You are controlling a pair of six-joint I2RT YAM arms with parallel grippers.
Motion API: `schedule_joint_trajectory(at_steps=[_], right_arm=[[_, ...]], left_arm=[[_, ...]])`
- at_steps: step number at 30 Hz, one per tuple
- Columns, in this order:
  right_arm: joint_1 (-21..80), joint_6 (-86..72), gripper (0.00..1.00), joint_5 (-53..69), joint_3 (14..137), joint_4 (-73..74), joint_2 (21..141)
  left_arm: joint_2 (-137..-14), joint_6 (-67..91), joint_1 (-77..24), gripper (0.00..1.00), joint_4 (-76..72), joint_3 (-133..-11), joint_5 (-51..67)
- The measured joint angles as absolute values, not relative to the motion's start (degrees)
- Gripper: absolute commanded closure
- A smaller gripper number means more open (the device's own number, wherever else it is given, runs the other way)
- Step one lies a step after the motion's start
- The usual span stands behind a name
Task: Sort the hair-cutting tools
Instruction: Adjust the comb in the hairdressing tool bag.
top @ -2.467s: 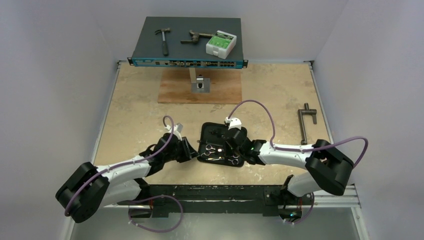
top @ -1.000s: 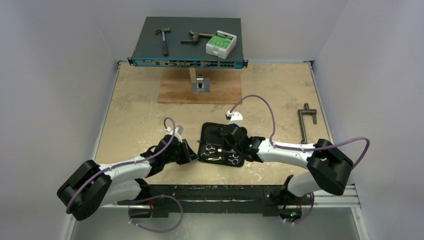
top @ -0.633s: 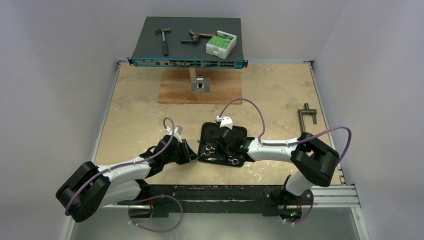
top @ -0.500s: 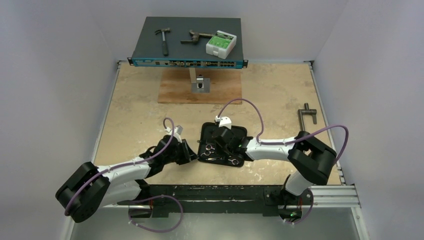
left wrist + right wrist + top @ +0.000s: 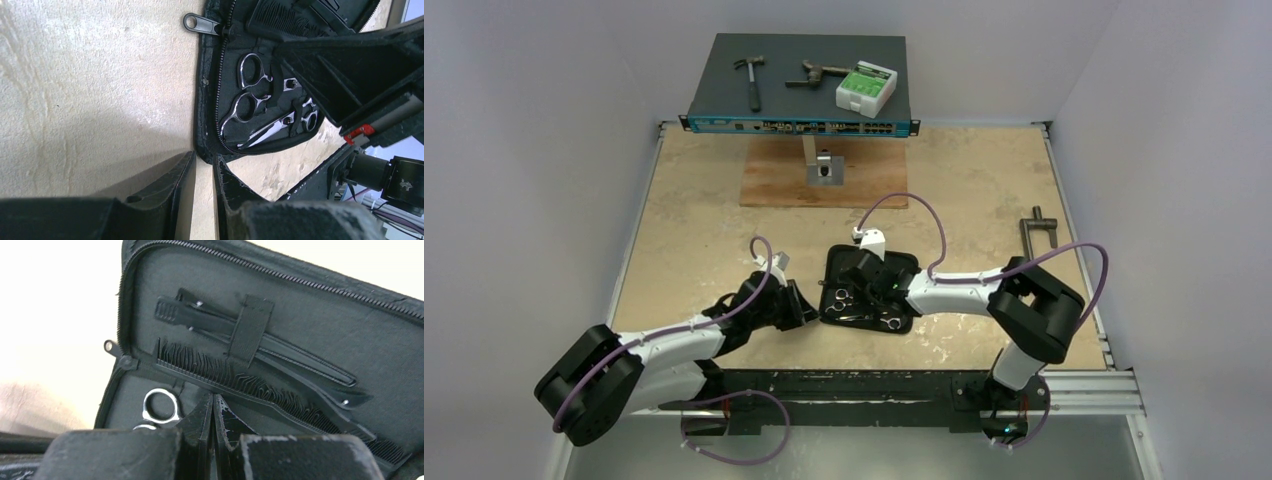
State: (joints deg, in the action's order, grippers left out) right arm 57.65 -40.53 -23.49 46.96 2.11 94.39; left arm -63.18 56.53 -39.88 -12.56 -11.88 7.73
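Right pincer [image 5: 212, 407], fingers pressed together, hovers just short of the black comb [image 5: 250, 385] inside the open case [image 5: 325, 325]. Left pincer [image 5: 204, 167], fingers narrowly apart, sits at the case's edge.

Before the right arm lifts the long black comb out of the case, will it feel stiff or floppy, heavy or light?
The comb looks thin and narrow, so it is probably light and a little springy along its length. Its fine teeth may snag the case lining or the clip beside it. The smooth spine could slip between the jaws.
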Motion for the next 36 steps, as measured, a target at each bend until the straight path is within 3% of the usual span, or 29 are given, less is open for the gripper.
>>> schedule_joint_trajectory(at_steps=[14,25,33,36], right_arm=[[55.07,-40.29,1.0,-24.88,48.07,2.76,94.89],[55.05,-39.9,1.0,-24.47,46.24,3.88,85.84],[55.13,-37.71,0.74,-15.81,40.69,4.08,78.28],[57.25,-36.16,0.69,-12.67,38.09,3.92,77.06]], left_arm=[[-61.45,56.42,-39.88,0.82,-11.73,-11.66,7.73],[-58.81,56.42,-39.88,0.81,-10.39,-11.66,7.7],[-55.61,56.45,-39.88,0.79,-7.33,-11.66,7.22],[-54.11,56.45,-39.88,0.78,-5.78,-11.66,6.81]])
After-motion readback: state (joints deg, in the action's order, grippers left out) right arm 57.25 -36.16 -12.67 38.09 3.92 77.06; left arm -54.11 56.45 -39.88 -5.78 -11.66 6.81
